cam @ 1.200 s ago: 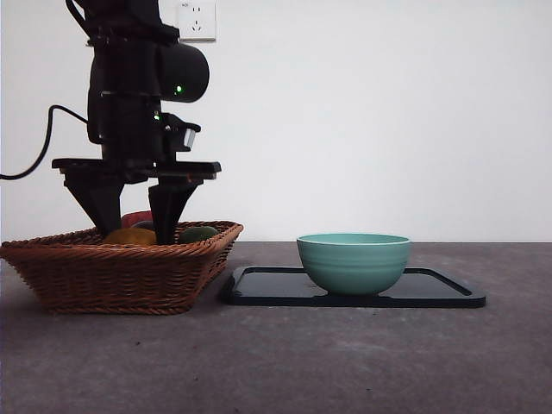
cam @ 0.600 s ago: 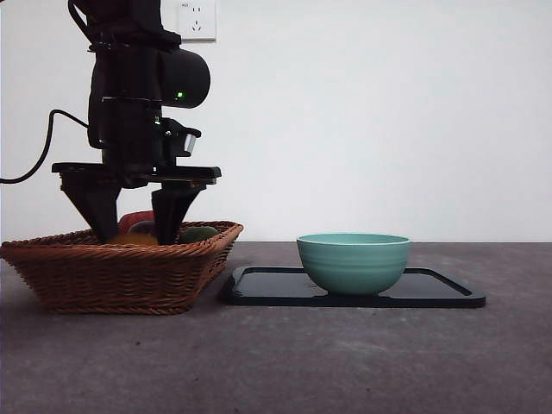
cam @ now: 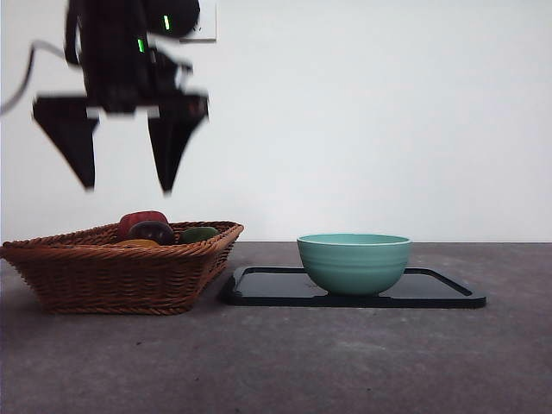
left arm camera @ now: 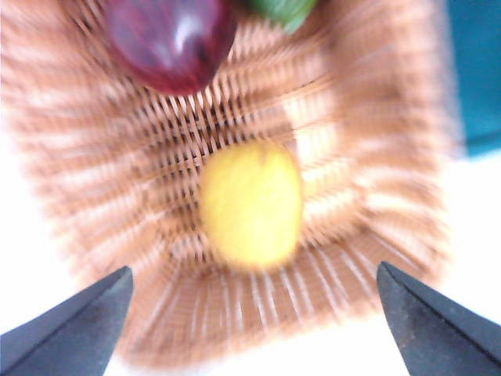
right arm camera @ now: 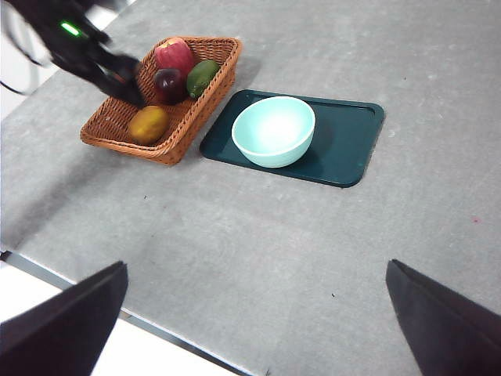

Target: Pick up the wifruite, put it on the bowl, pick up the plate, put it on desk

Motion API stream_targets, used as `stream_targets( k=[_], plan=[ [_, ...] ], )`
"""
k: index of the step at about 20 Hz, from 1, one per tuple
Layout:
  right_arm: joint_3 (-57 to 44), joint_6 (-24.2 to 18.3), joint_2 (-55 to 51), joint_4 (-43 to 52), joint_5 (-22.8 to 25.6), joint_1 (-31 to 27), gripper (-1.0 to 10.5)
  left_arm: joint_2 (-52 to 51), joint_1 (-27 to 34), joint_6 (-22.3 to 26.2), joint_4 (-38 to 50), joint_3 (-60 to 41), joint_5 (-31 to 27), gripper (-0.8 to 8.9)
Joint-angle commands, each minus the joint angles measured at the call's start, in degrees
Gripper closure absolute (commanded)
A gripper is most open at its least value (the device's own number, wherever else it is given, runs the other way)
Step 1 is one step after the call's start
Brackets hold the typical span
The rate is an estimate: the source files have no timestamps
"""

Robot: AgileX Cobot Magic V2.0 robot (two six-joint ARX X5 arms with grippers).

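Left wrist view: left tool (left arm camera: 250, 325) hangs wide open and empty over the wifruite (left arm camera: 250, 204), sitting loose in the basket (left arm camera: 368, 157), ungrabbed.

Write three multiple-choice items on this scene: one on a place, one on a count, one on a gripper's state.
1. Where is the wifruite?
A. in the wicker basket
B. in the bowl
C. on the desk
2. How many fruits lie in the basket?
A. two
B. four
C. six
3. The left gripper is
A. shut on the wifruite
B. open and empty above the basket
C. resting on the tray

1 A: it lies on the weave.
2 B: right wrist view shows four.
3 B: jaws spread, nothing between.
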Motion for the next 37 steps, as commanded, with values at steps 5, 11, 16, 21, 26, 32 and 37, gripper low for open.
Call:
stream_targets(
  k=[5,11,16,21,26,32,37],
  plan=[
    [0.6,0.7,0.1,-4.0,0.0,0.2,3.5,-17.7,-3.3,1.2,-2.1,1.4,0.1,3.13],
    [0.6,0.7,0.1,-4.0,0.0,0.2,3.5,-32.9,-10.8,3.2,-6.2,1.0,0.2,3.11],
    [0.6,0.6,0.1,-4.0,0.1,0.2,3.5,-44.0,-15.0,3.2,-8.3,-4.9,3.1,3.04],
    [0.6,0.6,0.1,-4.0,0.0,0.2,3.5,-58.0,-15.5,5.7,-4.2,-19.8,7.7,2.11],
    [0.6,1.8,0.1,-4.0,0.0,0.2,3.5,-70.1,-15.5,5.7,0.5,-30.0,10.3,2.12],
    [0.6,2.1,0.1,-1.7,0.0,0.2,3.5,-73.9,-15.5,5.5,1.3,-31.4,11.0,2.12],
    [0.6,3.4,0.6,3.9,0.0,0.2,3.5,-73.9,-15.5,4.4,3.2,-31.4,17.0,2.12]
  ],
)
